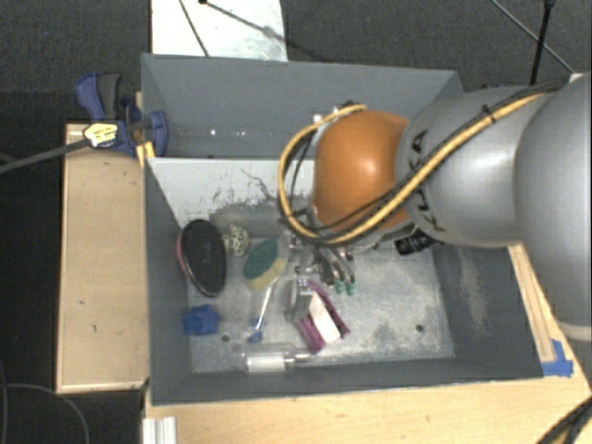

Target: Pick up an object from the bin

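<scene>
I see purple-white oblong block (pixel 321 323) lying flat, slanted, just under gripper (pixel 310 292); touching or not, cannot tell.

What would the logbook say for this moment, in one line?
pincer low in bin | over purple-and-white block | beside: green oval pad, thin blue stick | grip unclear

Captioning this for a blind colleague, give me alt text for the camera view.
A robot arm reaches into a grey metal bin from the right, its hand low over a purple and white packet near the middle. Beside it lie a green sponge, a black oval brush, a small blue block and a clear tube.
</scene>
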